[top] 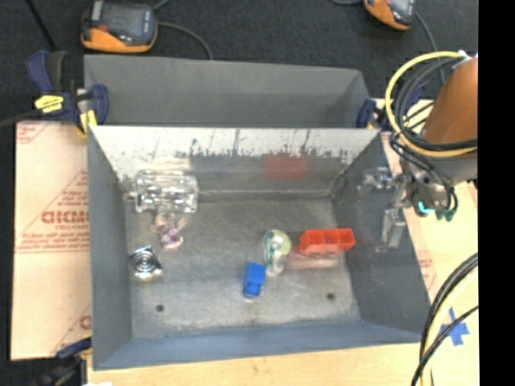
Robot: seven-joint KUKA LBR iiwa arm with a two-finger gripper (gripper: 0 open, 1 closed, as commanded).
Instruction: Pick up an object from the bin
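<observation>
Ideally, the hand [392, 230], its state unreadable, hanging beside the orange block [327, 241] at the bin's [109, 296] right wall, centres over it before descending.

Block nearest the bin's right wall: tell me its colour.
The block is orange-red, seen in the camera view.
</observation>
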